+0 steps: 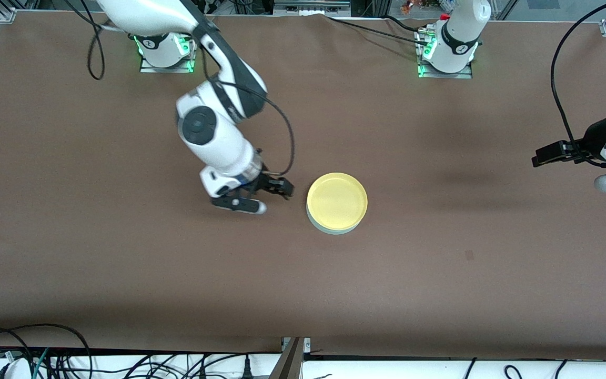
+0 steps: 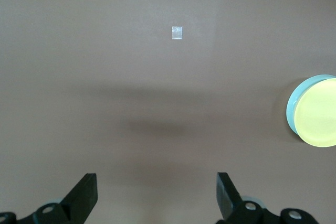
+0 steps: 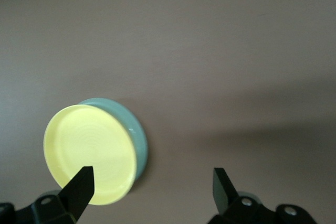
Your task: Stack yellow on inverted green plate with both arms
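The yellow plate [image 1: 337, 201] lies upright on the inverted pale green plate [image 1: 334, 229] in the middle of the table; only the green plate's rim shows under it. My right gripper [image 1: 276, 189] is open and empty, well above the table beside the stack, toward the right arm's end. In the right wrist view the yellow plate [image 3: 89, 153] and green plate [image 3: 137, 132] lie apart from my open gripper [image 3: 152, 190]. My left gripper [image 1: 542, 157] is open and empty, up over the left arm's end of the table. Its wrist view shows the gripper [image 2: 156, 192], yellow plate [image 2: 317, 113] and green rim [image 2: 292, 103].
The brown table cover [image 1: 124, 263] is bare round the stack. A small pale tape patch [image 2: 177, 33] lies on it, also seen in the front view [image 1: 469, 255]. Cables [image 1: 29, 347] run along the table's edge nearest the front camera.
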Motion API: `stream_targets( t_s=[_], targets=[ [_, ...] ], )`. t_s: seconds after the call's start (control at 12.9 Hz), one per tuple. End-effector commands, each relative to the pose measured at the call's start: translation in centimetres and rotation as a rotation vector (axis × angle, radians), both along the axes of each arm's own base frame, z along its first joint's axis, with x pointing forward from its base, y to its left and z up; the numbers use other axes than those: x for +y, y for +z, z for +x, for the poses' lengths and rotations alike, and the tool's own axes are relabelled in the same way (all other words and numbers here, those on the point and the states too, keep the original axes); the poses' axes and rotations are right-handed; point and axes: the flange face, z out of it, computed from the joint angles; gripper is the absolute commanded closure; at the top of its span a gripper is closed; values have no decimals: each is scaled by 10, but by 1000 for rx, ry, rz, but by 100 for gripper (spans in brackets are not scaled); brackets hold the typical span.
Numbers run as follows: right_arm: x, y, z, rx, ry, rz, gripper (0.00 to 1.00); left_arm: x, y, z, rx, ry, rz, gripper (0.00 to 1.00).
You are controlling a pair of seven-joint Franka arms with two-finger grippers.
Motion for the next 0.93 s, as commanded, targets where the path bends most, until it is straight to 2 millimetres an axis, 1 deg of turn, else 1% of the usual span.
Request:
stream_targets(
  t_s=[0.0,0.15,0.23,0.31,0.39,0.54,0.7,0.85],
  targets=[
    [-85,48,6,54,10,-123,0,-1,5,3,-3,-12,-11,0],
    [-166,84,7,119,130,-176,0,-2,5,3,-3,-14,-11,0],
    [-205,94,9,142,187,-188,0,-2,5,3,-4,-15,-11,0],
    [-239,103,9,155,243,-189,0,-2,5,3,-3,-15,-10,0],
    [-269,117,8,148,262,-186,0,-2,5,3,-3,-15,-10,0],
    [-312,134,3,153,304,-178,0,2,4,4,-2,-12,-10,0],
    [-331,148,-2,155,372,-216,0,2,4,4,-2,-11,-10,0],
    [-341,158,-15,194,363,-211,0,1,3,4,-1,-14,-9,0]
  ],
)
